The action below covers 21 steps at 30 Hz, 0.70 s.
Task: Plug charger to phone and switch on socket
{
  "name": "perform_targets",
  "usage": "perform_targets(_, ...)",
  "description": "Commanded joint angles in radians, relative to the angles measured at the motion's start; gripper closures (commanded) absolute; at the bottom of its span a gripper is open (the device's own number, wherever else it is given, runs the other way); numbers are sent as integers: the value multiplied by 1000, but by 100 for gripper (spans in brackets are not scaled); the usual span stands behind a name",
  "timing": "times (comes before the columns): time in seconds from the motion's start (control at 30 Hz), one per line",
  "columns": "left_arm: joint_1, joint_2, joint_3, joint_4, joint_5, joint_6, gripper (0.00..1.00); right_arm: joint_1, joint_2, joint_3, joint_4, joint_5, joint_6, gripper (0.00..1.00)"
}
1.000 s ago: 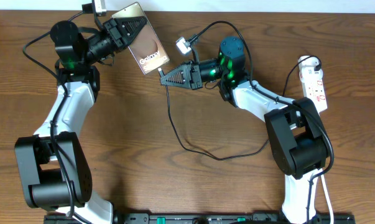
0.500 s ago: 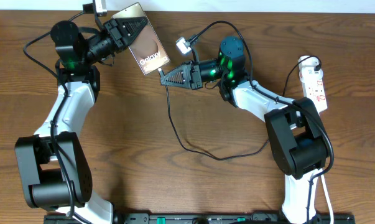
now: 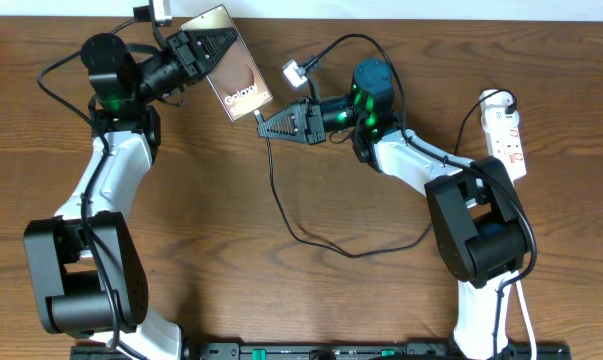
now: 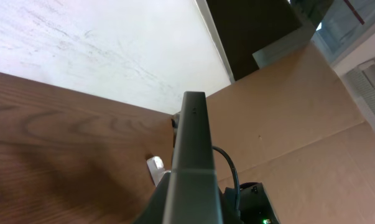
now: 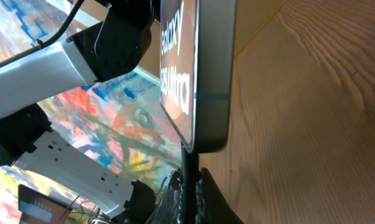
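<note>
My left gripper (image 3: 209, 50) is shut on the phone (image 3: 239, 75) and holds it tilted above the table's back left, its "Galaxy" lettering facing up. In the left wrist view only the phone's (image 4: 191, 149) narrow edge shows, running away from the jaws. My right gripper (image 3: 264, 122) is shut on the charger's plug (image 5: 188, 171), whose tip meets the phone's (image 5: 203, 74) lower end; how deep it sits I cannot tell. The charger's black cable (image 3: 281, 205) loops over the table towards the right arm. The socket (image 3: 508, 135) lies at the far right, apart from both grippers.
A small white camera with a black lead is mounted just behind the right gripper. The socket's white cord (image 3: 527, 310) runs down the right edge past the right arm's base. A white wall borders the table's back edge.
</note>
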Motion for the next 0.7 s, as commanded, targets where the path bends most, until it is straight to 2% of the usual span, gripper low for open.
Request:
perform_targets(0.0,1,6,13,13,22,6,93,-3,3,6,6,8,6,99)
perform_targets(0.23,1,6,13,13,-12,6,93,-3,3,6,5,3,6,99)
perform_targets(0.67,1,6,13,13,21,14,93,-3,3,6,6,4,6,99)
